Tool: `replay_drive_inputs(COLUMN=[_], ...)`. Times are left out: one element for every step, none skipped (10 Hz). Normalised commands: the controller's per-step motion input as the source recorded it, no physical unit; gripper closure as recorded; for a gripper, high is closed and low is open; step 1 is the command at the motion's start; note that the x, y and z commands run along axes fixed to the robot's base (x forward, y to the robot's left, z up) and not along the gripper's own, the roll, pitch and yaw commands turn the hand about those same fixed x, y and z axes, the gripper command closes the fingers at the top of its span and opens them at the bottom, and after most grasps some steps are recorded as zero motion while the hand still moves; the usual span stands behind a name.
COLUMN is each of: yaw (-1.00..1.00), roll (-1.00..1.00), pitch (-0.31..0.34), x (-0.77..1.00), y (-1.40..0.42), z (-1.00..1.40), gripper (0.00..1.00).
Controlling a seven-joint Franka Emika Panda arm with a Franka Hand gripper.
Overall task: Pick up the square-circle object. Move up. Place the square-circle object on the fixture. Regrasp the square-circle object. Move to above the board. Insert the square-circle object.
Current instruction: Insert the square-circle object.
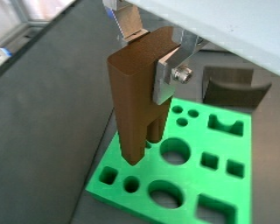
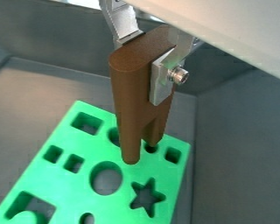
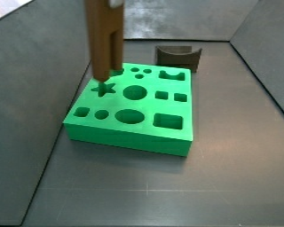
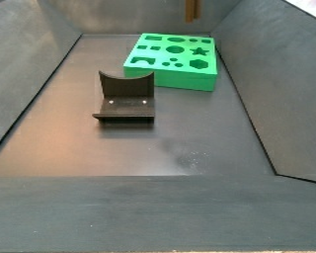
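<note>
A: Dark grey enclosure floor (image 4: pixel 188 148), sloped grey walls. Large bright green flat board with cut-out holes (image 3: pixel 169 129) sits on it; small dark grey-black fixture with a concave notch on top (image 3: pixel 177 57) is just beyond the board, roughly its 12 o'clock in a side view, nothing on it.

B: Gripper?

A: Gripper (image 1: pixel 152 54) is up above the board, flat silver finger plates closed tight on the upper end of the slim brown elongated square-circle peg (image 1: pixel 136 96). Peg hangs about vertical, held clear of the fixture, lower tip over the board's left part.

B: Tip in a hole already?

A: Hard to say. In a side view the tip (image 3: pixel 106 74) overlaps the star cut-out region around 9 o'clock on the board; in a wrist view it seems to hover at a small round hole. I'd judge it not seated yet, low confidence.

B: So the step is the insert. Tips?

A: Line up the tip over the matching hole before descending, keep the peg plumb, match the square end's rotation to the cut-out. Go down slow and straight; if it catches the rim, back off and re-centre, don't push. Keep the grip firm until it's seated, then open.
</note>
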Motion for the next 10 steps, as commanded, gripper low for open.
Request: replay_drive_inputs(yaw=[-0.61,-0.65,-0.76,-0.88,-0.96,-0.99,-1.00,-1.00,-1.00,-1.00], roll=[-0.27,-0.27,-0.25,-0.22,-0.18,-0.15,-0.13,-0.06,-0.04,-0.06], pitch=[-0.183,-0.197,-0.201,-0.207,-0.169,-0.140,-0.127,-0.077,-0.064,-0.083], x=[-0.60,-0.51,-0.33,-0.10,0.00,0.00,0.00,0.00,0.00,0.00], y=[0.00,0.00,0.00,-0.05,-0.04,-0.03,-0.04,-0.01,0.00,-0.02], z=[-0.45,-0.41,-0.30,-0.19,-0.05,-0.03,-0.04,-0.09,-0.11,-0.19], gripper=[1.00,1.00,1.00,1.00,1.00,1.00,1.00,1.00,1.00,1.00])
